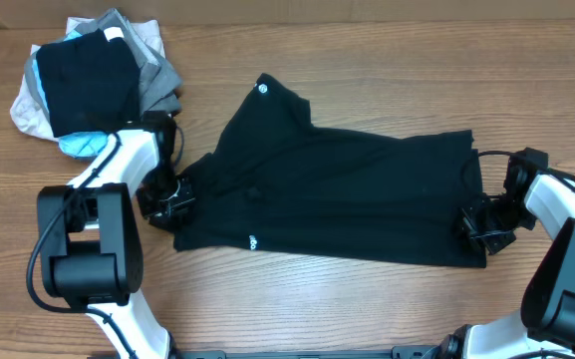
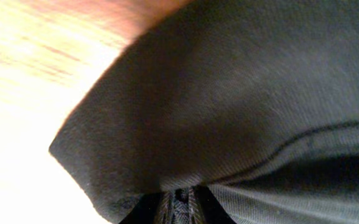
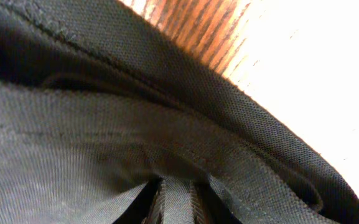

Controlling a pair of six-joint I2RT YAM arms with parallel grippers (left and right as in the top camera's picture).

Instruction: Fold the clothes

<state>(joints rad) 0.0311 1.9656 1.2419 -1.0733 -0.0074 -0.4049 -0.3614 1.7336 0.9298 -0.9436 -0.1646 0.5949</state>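
The black soft fabric shirt (image 1: 337, 194) lies spread across the middle of the brown wooden table (image 1: 387, 50). It is mostly flat and appears partly doubled over. One flap bearing a tiny round white logo (image 1: 263, 89) angles toward the far side, and small white lettering (image 1: 252, 240) sits near the front edge. The left gripper (image 1: 174, 196) is at the shirt's left end and the right gripper (image 1: 476, 224) at its right end. Each wrist view shows the fingers closed, with a bunch of the black cloth pinched between them and creases radiating from the pinch. A stacked pile of black, grey, beige and light-blue garments (image 1: 88, 80) sits at the far left, apart from the shirt. Assessment: the cloth is light, limp and without stiffness, so any unsupported span will sag and drag. The matte knit looks unlikely to slip and is not fragile. The best holds are the stitched hems and corners at opposite ends, where the doubled layers give firm purchase and even tension keeps the edge straight.
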